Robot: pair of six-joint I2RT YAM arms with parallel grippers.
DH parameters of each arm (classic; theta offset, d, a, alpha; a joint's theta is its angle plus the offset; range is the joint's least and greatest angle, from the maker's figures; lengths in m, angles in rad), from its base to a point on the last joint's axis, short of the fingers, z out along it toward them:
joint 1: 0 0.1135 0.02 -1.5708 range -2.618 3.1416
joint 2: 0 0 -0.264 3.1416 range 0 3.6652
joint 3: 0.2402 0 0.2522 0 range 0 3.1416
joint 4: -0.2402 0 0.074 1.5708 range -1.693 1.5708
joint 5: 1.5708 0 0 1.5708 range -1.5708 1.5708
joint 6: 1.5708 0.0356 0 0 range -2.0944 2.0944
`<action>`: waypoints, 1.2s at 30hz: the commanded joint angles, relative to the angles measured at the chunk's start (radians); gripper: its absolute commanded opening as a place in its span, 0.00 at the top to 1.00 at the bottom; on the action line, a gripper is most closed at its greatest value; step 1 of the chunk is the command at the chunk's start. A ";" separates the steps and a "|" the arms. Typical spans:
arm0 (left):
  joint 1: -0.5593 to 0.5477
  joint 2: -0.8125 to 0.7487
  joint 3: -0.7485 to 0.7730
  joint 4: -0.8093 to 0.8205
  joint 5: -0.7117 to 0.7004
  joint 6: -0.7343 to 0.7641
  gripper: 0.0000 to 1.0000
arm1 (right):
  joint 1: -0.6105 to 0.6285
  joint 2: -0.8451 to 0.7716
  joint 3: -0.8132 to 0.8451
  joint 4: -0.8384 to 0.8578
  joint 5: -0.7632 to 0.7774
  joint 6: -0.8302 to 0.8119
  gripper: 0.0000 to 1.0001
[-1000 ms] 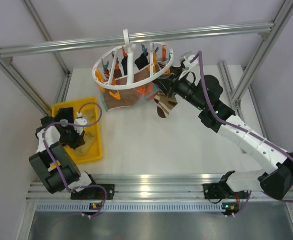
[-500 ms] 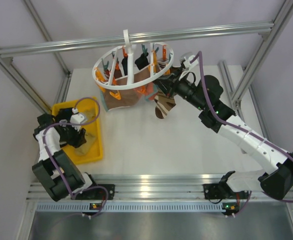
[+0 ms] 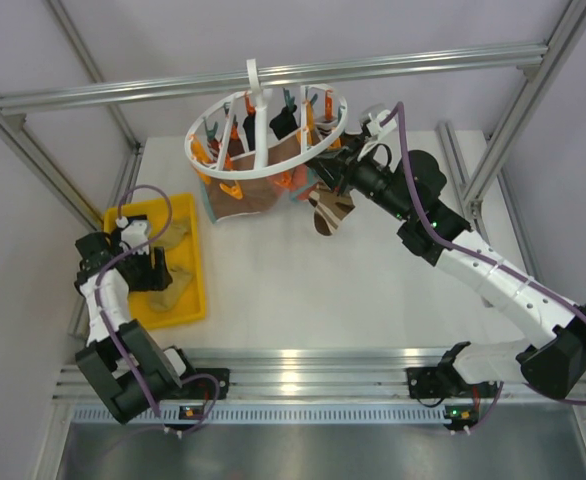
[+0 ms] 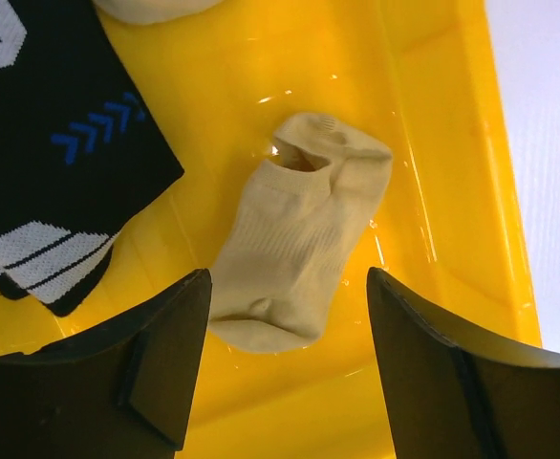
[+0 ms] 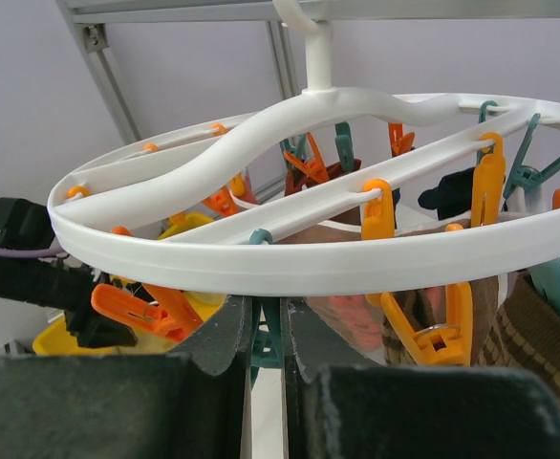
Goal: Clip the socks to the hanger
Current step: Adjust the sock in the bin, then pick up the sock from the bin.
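The round white hanger [image 3: 263, 172] hangs by its hook from the frame bar. A brown sock with light-blue edging [image 3: 248, 190], a striped sock [image 3: 330, 210] and a dark sock [image 3: 283, 122] hang from its clips. My right gripper [image 3: 323, 165] is under the outer ring [image 5: 290, 263], shut on a teal clip [image 5: 269, 349]. My left gripper [image 4: 288, 277] is open above the yellow tray [image 4: 452, 143]. A cream ankle sock [image 4: 294, 244] lies flat on the tray floor between its fingers, which stand apart from it. A black sock with white patches and blue chevrons [image 4: 60, 172] lies to its left.
The yellow tray [image 3: 195, 290] sits at the table's left, near the left arm. Aluminium frame posts and a crossbar [image 3: 393, 65] surround the table. Orange clips [image 5: 423, 325] hang beside the right gripper. Another pale fabric item [image 4: 151, 8] shows at the tray's far end.
The left gripper's jaws have opened wide and the left gripper has turned over the tray. The right arm, hanger and hung socks have barely moved.
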 commanded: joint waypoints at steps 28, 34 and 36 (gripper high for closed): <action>-0.060 -0.101 0.119 -0.073 0.270 0.441 1.00 | -0.017 -0.003 -0.026 -0.081 0.014 -0.020 1.00; -0.061 -0.286 0.163 -0.341 0.634 0.771 1.00 | -0.017 -0.012 -0.030 -0.076 0.006 -0.023 1.00; -0.061 -0.291 0.206 -0.383 0.735 0.767 1.00 | -0.017 -0.018 -0.032 -0.074 0.006 -0.026 1.00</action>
